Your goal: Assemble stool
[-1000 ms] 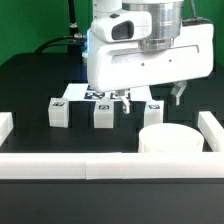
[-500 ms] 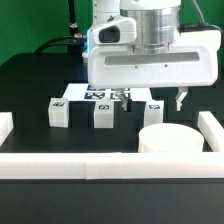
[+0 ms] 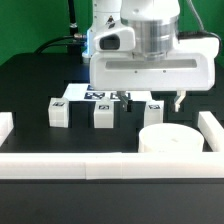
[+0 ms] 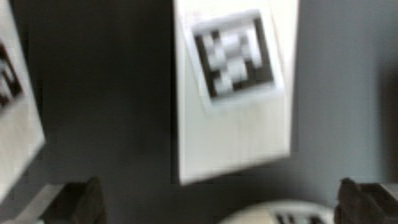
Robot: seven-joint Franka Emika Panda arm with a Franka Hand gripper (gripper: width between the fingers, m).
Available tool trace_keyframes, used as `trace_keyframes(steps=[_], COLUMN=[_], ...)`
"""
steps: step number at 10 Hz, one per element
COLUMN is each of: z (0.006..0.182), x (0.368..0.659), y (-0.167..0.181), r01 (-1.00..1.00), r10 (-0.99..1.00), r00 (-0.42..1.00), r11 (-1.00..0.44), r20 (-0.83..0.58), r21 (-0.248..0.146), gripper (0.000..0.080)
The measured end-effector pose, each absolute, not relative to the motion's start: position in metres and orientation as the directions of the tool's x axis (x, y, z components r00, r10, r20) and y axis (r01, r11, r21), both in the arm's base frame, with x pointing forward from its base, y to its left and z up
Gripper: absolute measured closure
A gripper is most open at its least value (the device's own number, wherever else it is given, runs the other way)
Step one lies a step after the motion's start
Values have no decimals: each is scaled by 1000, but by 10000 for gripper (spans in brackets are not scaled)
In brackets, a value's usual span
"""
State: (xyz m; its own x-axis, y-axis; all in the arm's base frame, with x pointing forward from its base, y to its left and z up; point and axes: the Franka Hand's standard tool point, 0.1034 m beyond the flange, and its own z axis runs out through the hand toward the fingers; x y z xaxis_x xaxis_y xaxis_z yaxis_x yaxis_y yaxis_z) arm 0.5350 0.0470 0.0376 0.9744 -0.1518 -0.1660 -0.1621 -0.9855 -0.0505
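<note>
**A:** Fig. 1. What did we record in the exterior view?

**B:** We found the gripper (image 3: 121, 99) low over the table (image 3: 30, 85), at the far side of the row of three legs. It sat in line with the right leg block (image 3: 154, 111), a finger to either side of it. The left leg block (image 3: 58, 113) stood apart at the exterior view's left. The round seat (image 3: 168, 140) lay nearer, at the exterior view's right, just inside the near border rail (image 3: 90, 165). The marker board (image 3: 80, 93) lay farther back.

**A:** And the fingers?

**B:** In the wrist view we saw the fingertips (image 4: 75, 200) spread wide, with nothing between them. A tagged leg block (image 4: 231, 95) lay ahead of them, untouched. We could tell from the exterior view that it was the right one.

**A:** How did we judge the step should be done?

**B:** We took it for the reach toward a leg. We advised centring the spread fingers over the block, square to its flat faces. They should descend fully before closing, since an off-centre approach might topple the block or push it into its neighbour.
</note>
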Motion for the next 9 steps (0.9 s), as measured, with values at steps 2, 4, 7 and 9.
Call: trace_keyframes(steps=[2, 4, 7, 9], z=[38, 37, 33, 30], x=[544, 537, 530, 523], y=[51, 51, 52, 52], r01=[-140, -127, -120, -114], r10=[-122, -94, -72, -56], r00=[957, 902, 803, 728], r11=[-989, -991, -992, -993], r20=[-262, -421, -591, -683], r21=[-51, -51, -42, -40], gripper=[151, 151, 151, 151])
